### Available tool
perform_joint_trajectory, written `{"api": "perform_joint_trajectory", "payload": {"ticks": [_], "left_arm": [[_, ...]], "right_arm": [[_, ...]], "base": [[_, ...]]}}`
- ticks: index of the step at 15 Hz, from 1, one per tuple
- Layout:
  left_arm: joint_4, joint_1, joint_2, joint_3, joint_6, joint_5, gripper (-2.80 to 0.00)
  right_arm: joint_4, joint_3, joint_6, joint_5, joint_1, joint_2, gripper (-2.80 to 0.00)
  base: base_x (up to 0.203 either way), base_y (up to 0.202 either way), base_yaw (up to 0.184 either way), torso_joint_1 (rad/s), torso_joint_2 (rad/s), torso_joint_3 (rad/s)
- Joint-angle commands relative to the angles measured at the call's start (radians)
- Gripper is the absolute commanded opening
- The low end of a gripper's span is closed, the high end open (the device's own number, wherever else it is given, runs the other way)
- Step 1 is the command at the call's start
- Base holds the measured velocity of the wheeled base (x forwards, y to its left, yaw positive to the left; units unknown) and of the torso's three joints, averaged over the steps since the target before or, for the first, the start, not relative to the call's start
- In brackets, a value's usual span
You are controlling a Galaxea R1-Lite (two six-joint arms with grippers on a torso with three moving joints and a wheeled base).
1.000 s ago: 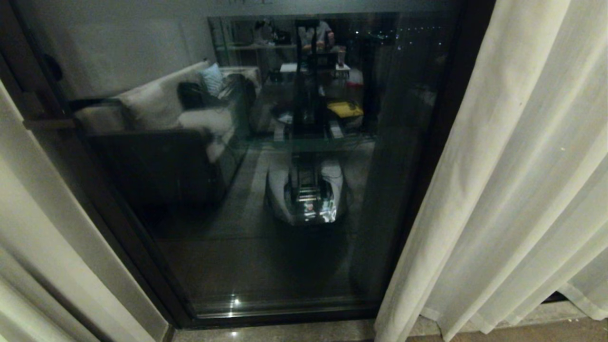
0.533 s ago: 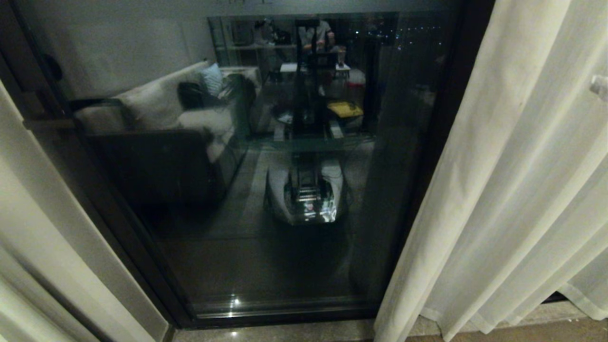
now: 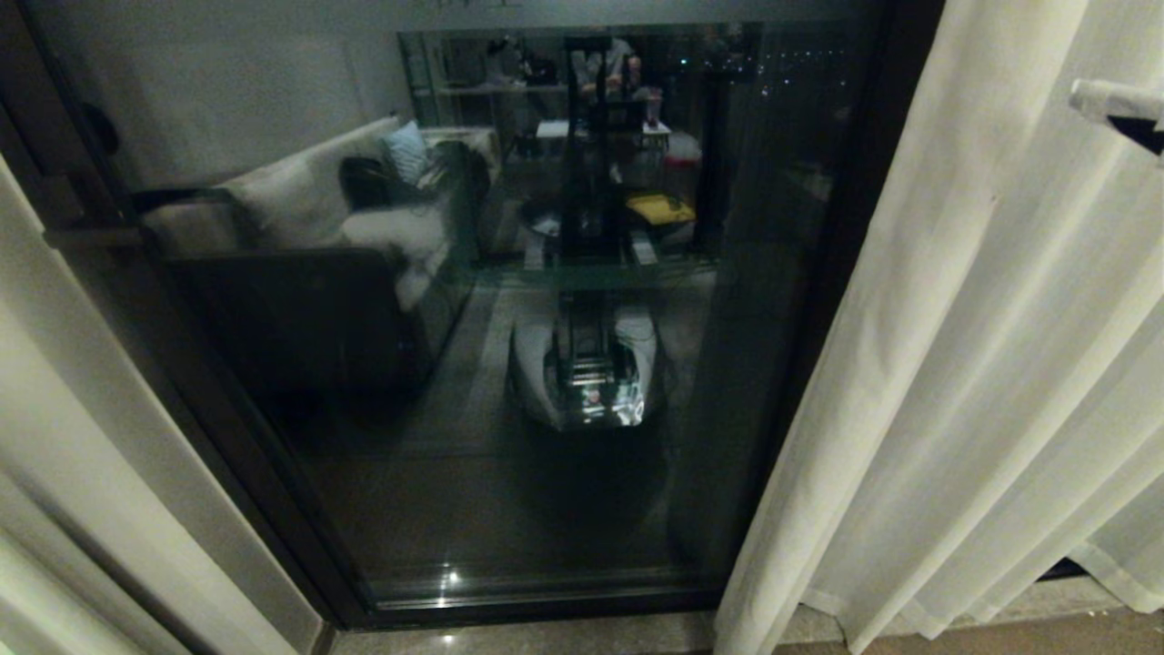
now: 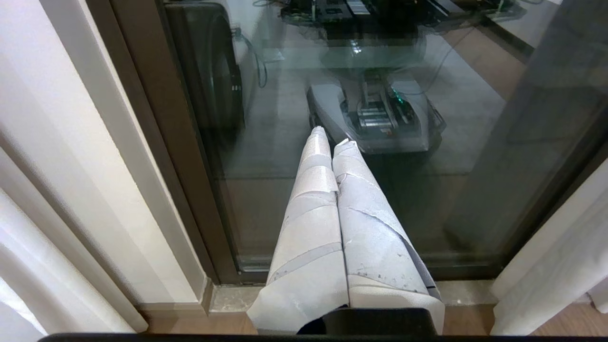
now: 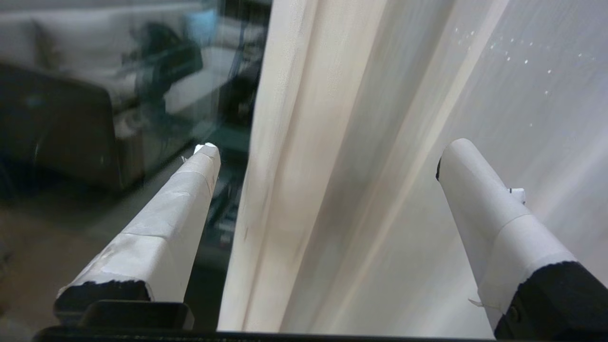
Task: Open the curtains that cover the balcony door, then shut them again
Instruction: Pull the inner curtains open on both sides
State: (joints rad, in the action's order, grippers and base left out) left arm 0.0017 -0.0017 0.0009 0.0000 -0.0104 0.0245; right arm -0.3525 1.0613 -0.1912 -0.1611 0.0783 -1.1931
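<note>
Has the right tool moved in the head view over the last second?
Yes. The right tool, absent a second ago, has come in from the right edge, leftward across the right curtain panel toward the dark door frame.

The right gripper [image 5: 327, 152] is raised at the far right edge of the head view with its white-wrapped fingers [image 5: 479, 190] spread wide apart and nothing between them held, while the left gripper [image 4: 330, 137] points forward and down, its two wrapped fingers [image 4: 313, 209] pressed together.
</note>
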Motion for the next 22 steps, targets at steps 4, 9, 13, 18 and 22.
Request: {"api": "perform_joint_trajectory", "payload": {"ticks": [4, 9, 13, 18, 22], "left_arm": [[0.000, 0.000, -0.001, 0.000, 0.000, 0.000, -2.80], [0.000, 0.000, -0.001, 0.000, 0.000, 0.000, -2.80], [0.000, 0.000, -0.001, 0.000, 0.000, 0.000, -2.80], [0.000, 0.000, -0.001, 0.000, 0.000, 0.000, -2.80], [0.000, 0.000, -0.001, 0.000, 0.000, 0.000, -2.80]], "right_arm": [[-0.006, 0.159, 0.030, -0.001, 0.007, -0.134, 0.00], [-0.084, 0.182, 0.115, -0.005, 0.011, -0.227, 0.00], [-0.139, 0.198, 0.147, -0.005, 0.018, -0.284, 0.00], [-0.152, 0.260, 0.144, -0.003, 0.037, -0.340, 0.00], [-0.182, 0.266, 0.138, -0.002, 0.037, -0.368, 0.00]], "base": [[0.000, 0.000, 0.000, 0.000, 0.00, 0.000], [0.000, 0.000, 0.000, 0.000, 0.00, 0.000], [0.000, 0.000, 0.000, 0.000, 0.00, 0.000], [0.000, 0.000, 0.000, 0.000, 0.00, 0.000], [0.000, 0.000, 0.000, 0.000, 0.00, 0.000]]}}
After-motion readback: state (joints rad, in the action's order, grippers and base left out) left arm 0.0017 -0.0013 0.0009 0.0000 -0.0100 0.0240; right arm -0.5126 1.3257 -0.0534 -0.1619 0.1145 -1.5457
